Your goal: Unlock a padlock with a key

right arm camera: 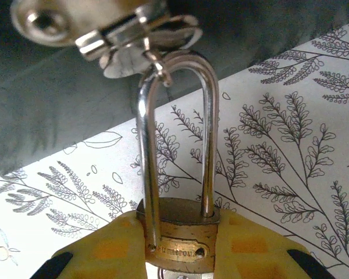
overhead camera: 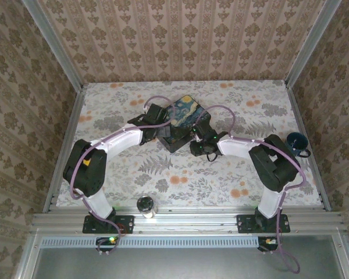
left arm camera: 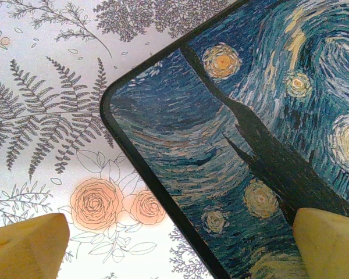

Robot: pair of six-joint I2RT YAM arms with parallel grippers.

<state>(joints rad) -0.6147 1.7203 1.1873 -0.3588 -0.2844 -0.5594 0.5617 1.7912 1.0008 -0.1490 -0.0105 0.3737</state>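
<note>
Right claw (right arm camera: 179,256) pads flush against both padlock (right arm camera: 177,229) sides

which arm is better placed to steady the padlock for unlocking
Right: the right pincer is shut on the padlock, whose shackle is hooked through the box clasp. The left pincer is open over the box lid, holding nothing.
</note>
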